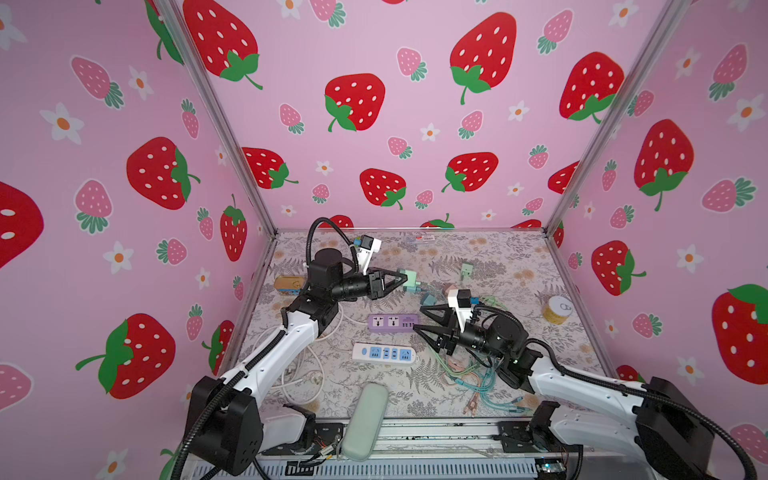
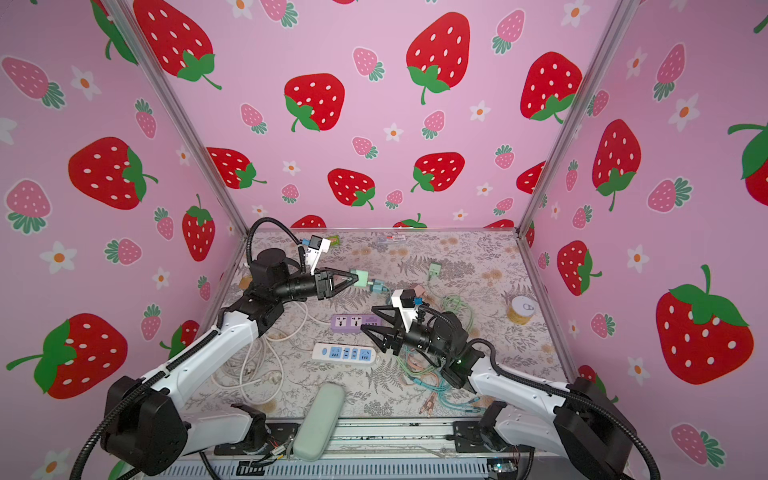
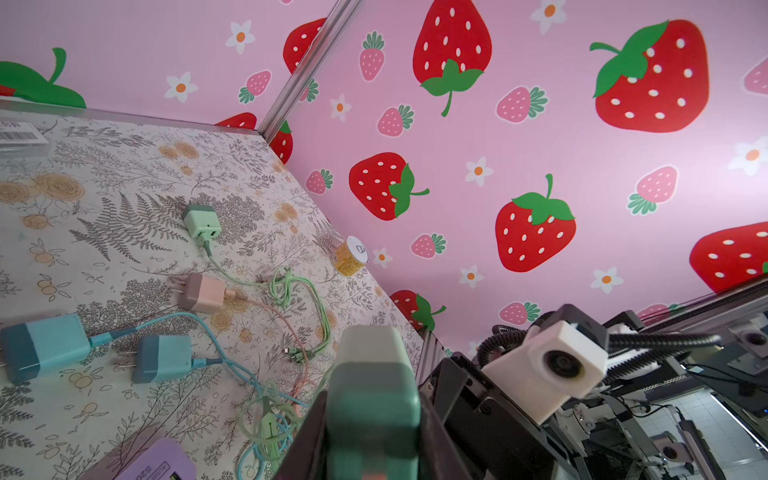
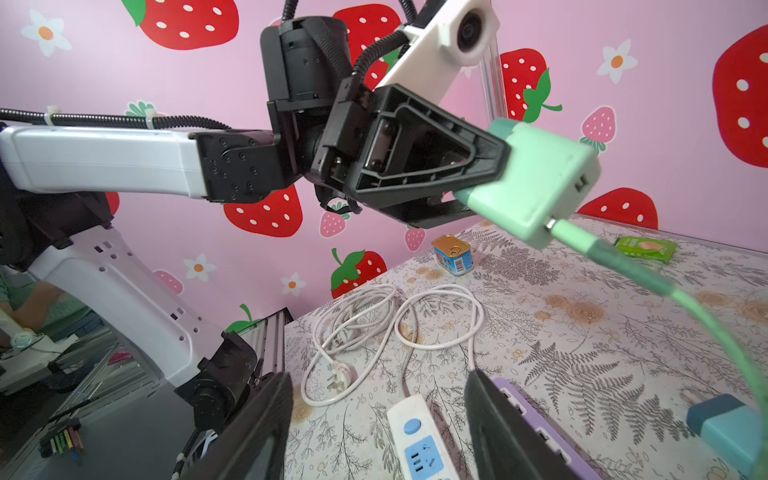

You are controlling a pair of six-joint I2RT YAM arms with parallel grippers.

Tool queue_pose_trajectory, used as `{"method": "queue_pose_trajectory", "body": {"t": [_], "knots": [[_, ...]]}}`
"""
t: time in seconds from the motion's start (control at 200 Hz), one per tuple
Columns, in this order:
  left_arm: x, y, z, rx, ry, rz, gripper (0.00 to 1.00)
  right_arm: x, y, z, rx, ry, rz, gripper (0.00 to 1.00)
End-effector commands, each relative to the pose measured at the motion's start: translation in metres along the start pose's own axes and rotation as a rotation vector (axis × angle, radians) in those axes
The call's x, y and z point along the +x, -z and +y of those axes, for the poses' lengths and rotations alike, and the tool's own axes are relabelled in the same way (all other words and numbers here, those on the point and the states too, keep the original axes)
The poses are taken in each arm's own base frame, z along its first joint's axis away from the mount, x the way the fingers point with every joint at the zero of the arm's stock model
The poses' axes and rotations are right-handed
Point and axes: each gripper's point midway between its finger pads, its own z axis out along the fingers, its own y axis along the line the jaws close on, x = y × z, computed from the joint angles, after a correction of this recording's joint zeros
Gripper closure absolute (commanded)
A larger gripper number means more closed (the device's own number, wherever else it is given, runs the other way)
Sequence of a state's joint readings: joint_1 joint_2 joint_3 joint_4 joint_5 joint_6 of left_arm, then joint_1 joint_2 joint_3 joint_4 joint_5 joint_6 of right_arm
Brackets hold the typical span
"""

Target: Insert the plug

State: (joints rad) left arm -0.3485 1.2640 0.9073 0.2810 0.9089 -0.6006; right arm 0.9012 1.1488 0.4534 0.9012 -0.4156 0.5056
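A mint-green plug (image 1: 410,279) (image 2: 361,277) with a green cable hangs above the table's far middle, and my left gripper (image 1: 401,279) (image 2: 353,277) is shut on it. In the left wrist view the plug (image 3: 374,399) fills the space between the jaws. The right wrist view shows the plug (image 4: 536,178) sticking out of the left gripper (image 4: 490,166). A purple power strip (image 1: 392,322) (image 2: 355,323) lies flat below it, with a white and blue power strip (image 1: 384,353) (image 4: 419,440) nearer the front. My right gripper (image 1: 419,318) (image 4: 378,376) is open and empty at the purple strip's right end.
Two blue adapters (image 3: 45,345) (image 3: 164,357), a pink one (image 3: 205,291) and a pale green one (image 3: 201,222) lie at the back with tangled cables (image 1: 469,374). A white cord (image 1: 303,374) coils at the left. A yellow can (image 1: 557,309), a tin (image 1: 288,286) and a grey-green case (image 1: 365,419) sit near the edges.
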Motion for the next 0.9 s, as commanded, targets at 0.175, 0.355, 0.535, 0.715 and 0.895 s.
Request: {"method": "queue_pose_trajectory", "body": {"t": [0.175, 0.355, 0.535, 0.715, 0.895], "knots": [[-0.008, 0.018, -0.04, 0.118, -0.144, -0.091, 1.0, -0.038, -0.003, 0.0, -0.099, -0.118, -0.139, 0.34], [0.0, 0.022, -0.045, 0.134, -0.168, -0.111, 1.0, -0.046, -0.011, -0.001, -0.127, -0.133, -0.147, 0.34], [0.006, 0.025, -0.048, 0.142, -0.189, -0.111, 1.0, -0.052, -0.018, 0.002, -0.162, -0.14, -0.149, 0.34], [0.011, 0.026, -0.055, 0.164, -0.223, -0.112, 1.0, -0.057, -0.026, -0.003, -0.162, -0.166, -0.147, 0.34], [0.018, 0.025, -0.064, 0.192, -0.26, -0.104, 1.0, -0.062, -0.029, -0.005, -0.192, -0.197, -0.17, 0.35]]}}
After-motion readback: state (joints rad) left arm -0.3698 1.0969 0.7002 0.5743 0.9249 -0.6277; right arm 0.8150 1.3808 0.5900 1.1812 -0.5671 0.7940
